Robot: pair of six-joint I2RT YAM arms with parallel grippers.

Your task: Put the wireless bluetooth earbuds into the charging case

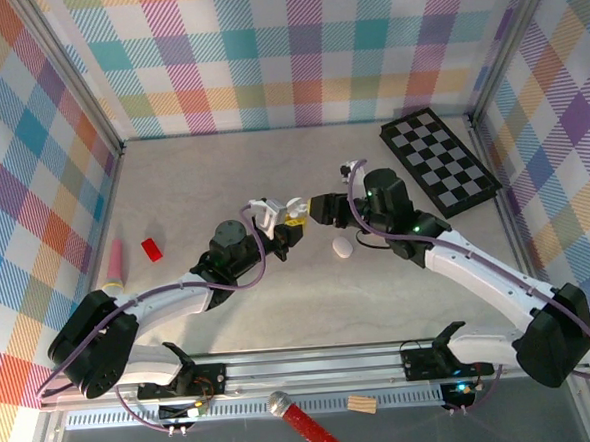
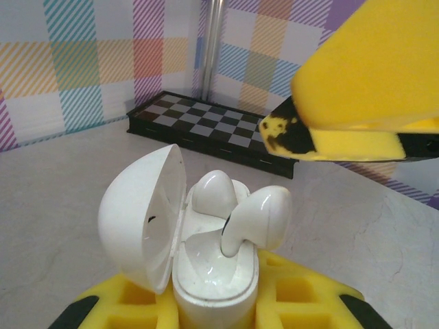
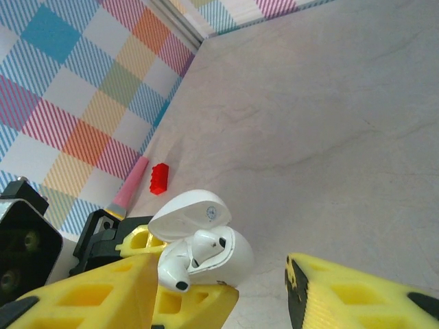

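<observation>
The case (image 2: 214,271), lid (image 2: 140,212) open, is sitting clamped between the yellow fingers of the left gripper (image 2: 212,312), near the middle of the table (image 1: 172,178). One white bud (image 2: 212,190) is lying seated in its well. A second bud (image 2: 259,218) is leaning half in, stem down, head riding high. The right gripper (image 1: 313,212) is hovering just beside it, jaws apart, holding nothing. Seating that bud looks to be the step in hand, and it is probably calling for a gentle press on the raised head.
</observation>
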